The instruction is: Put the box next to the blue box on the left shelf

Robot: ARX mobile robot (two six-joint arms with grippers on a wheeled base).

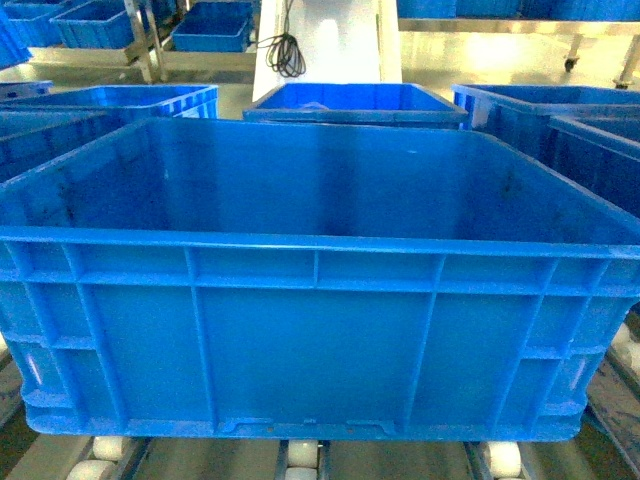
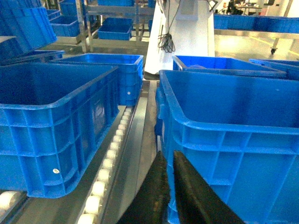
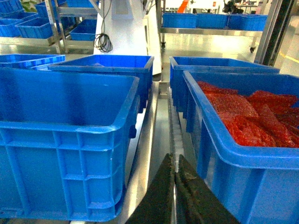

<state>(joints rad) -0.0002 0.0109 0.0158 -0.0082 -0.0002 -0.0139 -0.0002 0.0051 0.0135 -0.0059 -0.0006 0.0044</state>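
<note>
The box (image 1: 320,330), a large empty bright-blue crate with ribbed walls, fills the head view and stands on the left shelf's white rollers (image 1: 300,455). Neither gripper shows in that view. In the left wrist view my left gripper (image 2: 168,154) sits low by the box's (image 2: 233,154) left front corner, its dark fingers (image 2: 156,186) nearly together with only a slit, holding nothing. Across a roller rail (image 2: 112,154) stands the other blue box (image 2: 46,135). In the right wrist view my right gripper (image 3: 174,158) is shut and empty, just right of the box (image 3: 60,154).
A blue crate full of red material (image 3: 243,154) stands close on the right of my right gripper. More blue crates (image 1: 355,100) sit behind the box. A white column with a coiled black cable (image 1: 288,55) rises beyond, and far racks (image 1: 90,25) hold further crates.
</note>
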